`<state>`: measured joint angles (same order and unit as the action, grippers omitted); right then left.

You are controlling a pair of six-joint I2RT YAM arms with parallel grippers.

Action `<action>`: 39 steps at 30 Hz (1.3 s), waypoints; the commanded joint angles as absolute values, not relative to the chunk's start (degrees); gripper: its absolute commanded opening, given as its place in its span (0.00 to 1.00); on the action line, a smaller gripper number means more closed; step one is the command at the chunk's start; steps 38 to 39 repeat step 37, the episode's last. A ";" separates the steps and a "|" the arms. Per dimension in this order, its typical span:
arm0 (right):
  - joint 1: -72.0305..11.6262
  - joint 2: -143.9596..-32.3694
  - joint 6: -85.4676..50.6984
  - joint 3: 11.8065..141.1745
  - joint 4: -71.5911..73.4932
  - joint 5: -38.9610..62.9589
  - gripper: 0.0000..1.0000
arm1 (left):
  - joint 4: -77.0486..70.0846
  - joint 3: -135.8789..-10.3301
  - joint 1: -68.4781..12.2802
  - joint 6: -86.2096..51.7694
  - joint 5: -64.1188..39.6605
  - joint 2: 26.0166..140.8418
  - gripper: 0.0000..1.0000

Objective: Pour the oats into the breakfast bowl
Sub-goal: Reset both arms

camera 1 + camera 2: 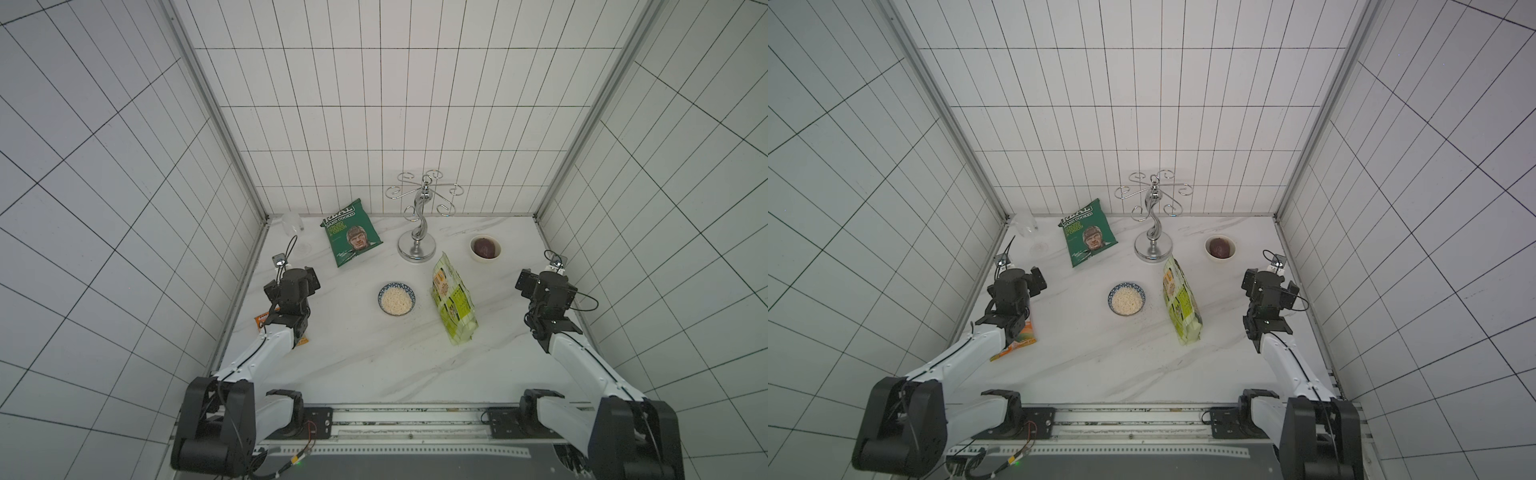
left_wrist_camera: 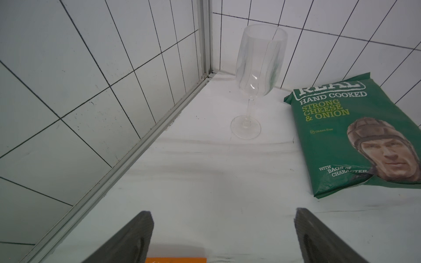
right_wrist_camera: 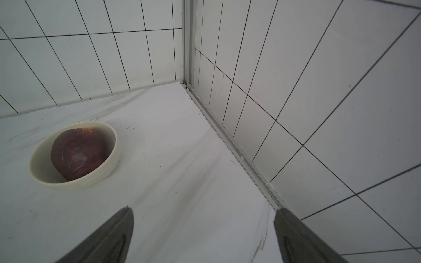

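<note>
The dark green crisp bag (image 2: 355, 141), lying at the far side of the worktop (image 2: 216, 182), left of centre, carries the only legible print; in the left wrist view it reads "REAL" in a white box at the top; "HAND COOKED" in white beneath; "STRONG CHEESE & ONION" in yellow-green; a small "Gluten Free" by a round mark; "WITH BAGS OF CHARACTER" beside the pictured face; the print on the lime-green oats pouch (image 1: 453, 307) and the orange packet (image 1: 1023, 334) is too small to read.
</note>
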<state>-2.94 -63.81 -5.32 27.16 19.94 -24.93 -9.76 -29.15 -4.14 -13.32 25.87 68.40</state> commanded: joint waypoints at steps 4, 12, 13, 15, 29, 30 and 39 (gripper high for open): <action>-2.20 -73.13 -6.09 24.52 33.51 -19.51 0.99 | -27.78 -25.01 -0.62 -9.60 17.65 74.40 0.98; -2.19 -88.19 -2.06 22.43 51.74 -14.18 0.99 | -40.35 -24.85 0.46 -8.65 15.71 82.97 0.98; -2.16 -89.18 -1.96 22.46 52.35 -13.91 0.99 | -42.25 -24.39 0.79 -9.11 15.59 84.13 0.98; -1.74 -87.38 -2.82 23.56 47.71 -12.91 0.99 | -46.32 -23.46 1.19 -8.88 13.91 87.19 0.98; -1.36 -87.89 -2.72 23.48 48.37 -12.57 0.99 | -43.79 -25.57 -0.19 -7.01 14.56 89.16 0.98; -1.34 -87.93 -2.77 23.55 48.24 -12.49 0.99 | -44.38 -25.50 -0.26 -6.89 14.69 89.33 0.98; -1.20 -87.92 -2.81 23.66 48.04 -11.96 0.99 | -43.86 -25.66 -0.15 -7.01 14.33 89.23 0.98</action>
